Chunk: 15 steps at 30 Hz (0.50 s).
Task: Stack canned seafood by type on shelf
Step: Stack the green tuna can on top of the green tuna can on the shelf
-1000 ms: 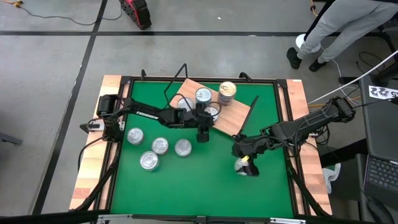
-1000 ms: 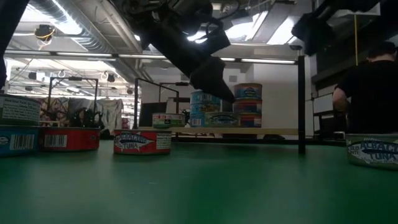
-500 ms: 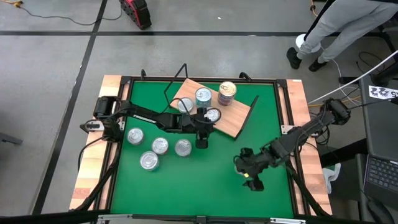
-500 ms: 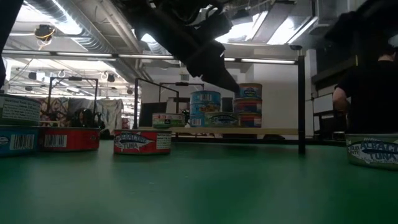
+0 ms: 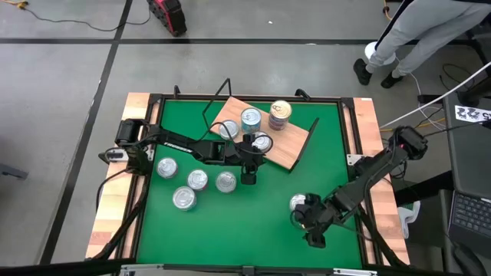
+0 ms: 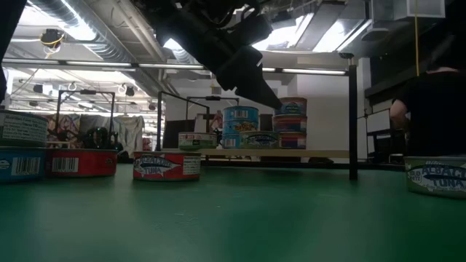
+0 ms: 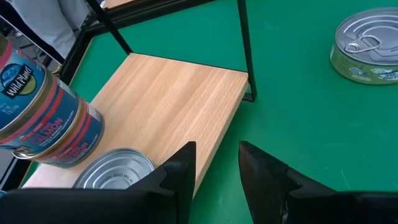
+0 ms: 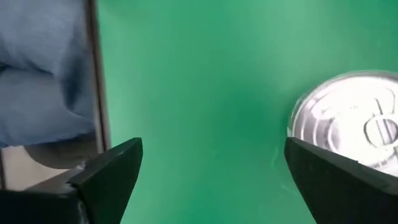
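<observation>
The wooden shelf (image 5: 285, 144) lies on the green mat at the far middle. On it stand a gold-topped stack of tins (image 5: 281, 115), a silver-lidded stack (image 5: 251, 117) and two single tins (image 5: 228, 129) (image 5: 261, 141). Several tins (image 5: 198, 179) rest on the mat at the left, and one tin (image 5: 299, 202) at the near right. My left gripper (image 5: 248, 175) hovers open just off the shelf's near edge (image 7: 214, 168). My right gripper (image 5: 315, 232) is wide open, on the near side of the lone tin (image 8: 348, 118), touching nothing.
The shelf's black wire supports (image 7: 245, 50) rise at its ends. In the low view the left gripper (image 6: 244, 69) hangs above the mat in front of the shelf (image 6: 255, 153), and labelled tins (image 6: 166, 166) sit at the left. A person's legs (image 5: 414, 34) show beyond the table's far right corner.
My right gripper has drawn back from over the lone tin toward the table's near edge; the tin stays where it was on the mat. My left gripper has pulled a little way off the shelf toward the near edge.
</observation>
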Available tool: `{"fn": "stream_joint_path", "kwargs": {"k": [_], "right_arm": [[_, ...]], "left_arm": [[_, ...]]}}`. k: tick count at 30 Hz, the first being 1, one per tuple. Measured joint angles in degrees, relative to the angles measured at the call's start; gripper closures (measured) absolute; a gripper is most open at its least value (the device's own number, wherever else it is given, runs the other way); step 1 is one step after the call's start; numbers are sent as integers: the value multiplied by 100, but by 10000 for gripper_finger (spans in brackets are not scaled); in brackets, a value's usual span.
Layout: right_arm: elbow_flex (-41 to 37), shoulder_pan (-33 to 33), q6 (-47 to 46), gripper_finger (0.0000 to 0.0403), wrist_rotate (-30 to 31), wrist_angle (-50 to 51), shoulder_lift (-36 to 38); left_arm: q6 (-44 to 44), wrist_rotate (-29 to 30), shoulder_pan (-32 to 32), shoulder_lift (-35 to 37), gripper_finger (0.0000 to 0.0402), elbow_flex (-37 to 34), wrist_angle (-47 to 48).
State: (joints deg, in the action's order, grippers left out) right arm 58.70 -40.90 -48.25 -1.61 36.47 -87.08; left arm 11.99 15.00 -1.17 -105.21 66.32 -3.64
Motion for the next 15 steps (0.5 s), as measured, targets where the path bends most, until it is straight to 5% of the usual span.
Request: {"fn": "stream_joint_path", "kwargs": {"k": [7, 15], "right_arm": [[0, -124, -84, 21, 263, 305, -372], [0, -109, 507, 110, 762, 625, -583]], "left_arm": [[-13, -1, 2, 0, 286, 0, 0], [-271, -2, 2, 0, 286, 0, -3]]}}
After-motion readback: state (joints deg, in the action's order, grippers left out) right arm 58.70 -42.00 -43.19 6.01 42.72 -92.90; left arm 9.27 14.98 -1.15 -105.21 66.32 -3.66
